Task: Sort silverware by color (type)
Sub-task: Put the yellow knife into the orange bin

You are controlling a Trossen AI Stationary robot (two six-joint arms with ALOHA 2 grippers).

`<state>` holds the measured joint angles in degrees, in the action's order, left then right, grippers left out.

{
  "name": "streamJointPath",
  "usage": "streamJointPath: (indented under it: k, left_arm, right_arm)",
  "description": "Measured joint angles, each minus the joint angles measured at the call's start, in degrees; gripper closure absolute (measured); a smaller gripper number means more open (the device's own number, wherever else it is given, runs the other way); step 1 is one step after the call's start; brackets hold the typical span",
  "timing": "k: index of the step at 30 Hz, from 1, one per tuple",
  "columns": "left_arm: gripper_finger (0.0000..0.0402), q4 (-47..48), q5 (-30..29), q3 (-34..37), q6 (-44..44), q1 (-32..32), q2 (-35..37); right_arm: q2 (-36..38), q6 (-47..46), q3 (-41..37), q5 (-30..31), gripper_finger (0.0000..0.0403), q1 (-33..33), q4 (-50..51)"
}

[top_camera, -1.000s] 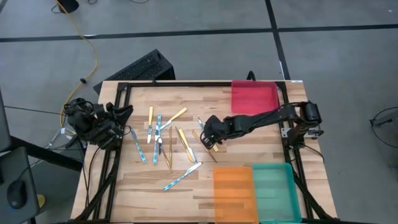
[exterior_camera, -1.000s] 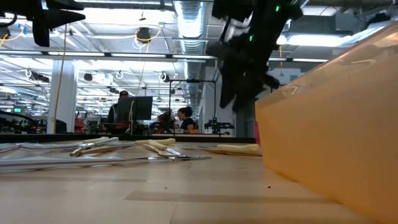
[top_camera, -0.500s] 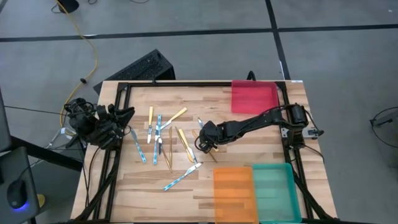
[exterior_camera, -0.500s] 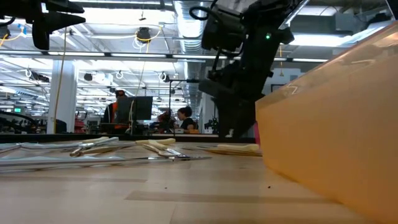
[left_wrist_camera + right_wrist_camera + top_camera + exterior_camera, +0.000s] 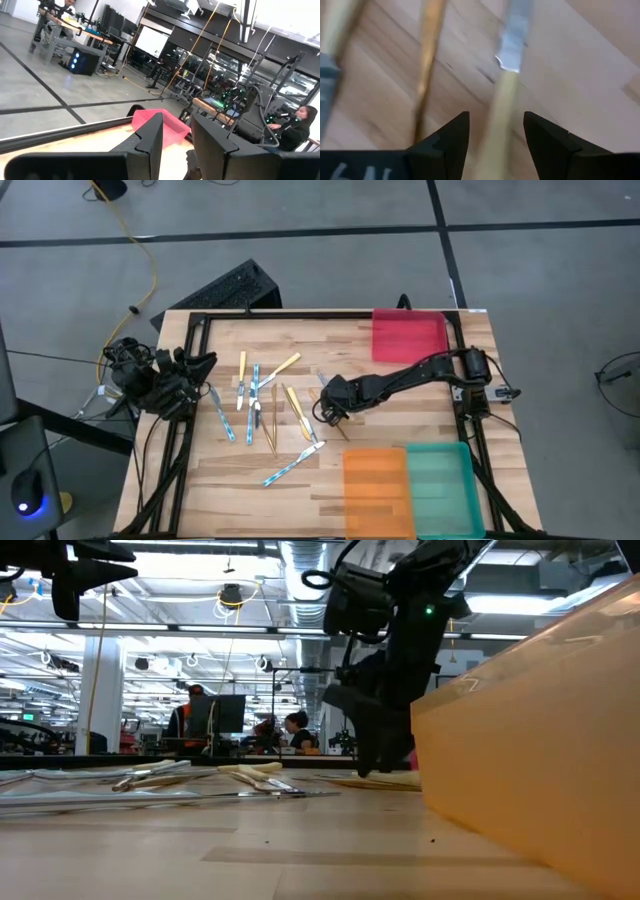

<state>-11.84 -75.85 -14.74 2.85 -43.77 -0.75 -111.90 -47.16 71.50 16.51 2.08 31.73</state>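
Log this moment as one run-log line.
right gripper: open, straddling yellow-handled utensil | left gripper: parked at table's left edge | trays: no utensils visible

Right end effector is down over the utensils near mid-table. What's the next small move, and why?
Probably close the fingers. The right end effector is open and sits low over the wooden table, straddling the yellow-handled utensil, whose handle runs between the two fingers. A tan wooden utensil lies just outside one finger, so close straight, without sliding sideways.
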Motion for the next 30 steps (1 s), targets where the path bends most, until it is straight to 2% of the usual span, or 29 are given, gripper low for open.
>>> streamJointPath:
  k: [8,22,30]
  left_arm:
    - [0.0312,1.05,0.17,0.00,0.00,0.00,0.02]
    - [0.0312,1.05,0.33,0.00,0.00,-0.01,0.01]
    - [0.0312,1.05,0.31,0.00,0.00,0.00,0.01]
  right_arm:
    - [0.00,-0.87,0.00,-0.11,0.0224,-0.42,1.35]
    - [0.12,-0.89,0.00,-0.03,0.0340,-0.67,1.66]
    - [0.42,-0.85,0.02,0.28,0.0352,-0.58,1.52]
